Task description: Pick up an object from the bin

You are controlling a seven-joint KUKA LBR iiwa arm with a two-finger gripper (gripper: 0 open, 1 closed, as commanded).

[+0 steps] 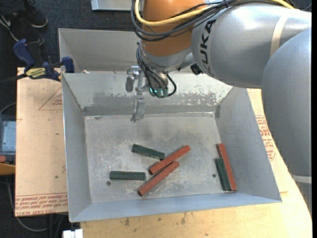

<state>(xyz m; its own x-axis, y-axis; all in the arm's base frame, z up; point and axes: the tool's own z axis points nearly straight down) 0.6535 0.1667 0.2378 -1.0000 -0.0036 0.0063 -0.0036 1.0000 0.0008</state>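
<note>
My gripper (136,116) hangs over the back of the bin, near the far wall and left of the middle. It is well apart from every loose thing. Nearest to it, toward the front, a dark green stick (147,151) lies flat on the bin floor. A red stick (170,159) lies slanted just right of the green one, its lower left end close to it. A second red stick (158,178) runs parallel below the first.
Another dark green stick (128,175) lies at the front left. A red stick (226,165) and a dark green stick (222,174) lie side by side against the right wall. The arm's large body reaches in from the upper right.
</note>
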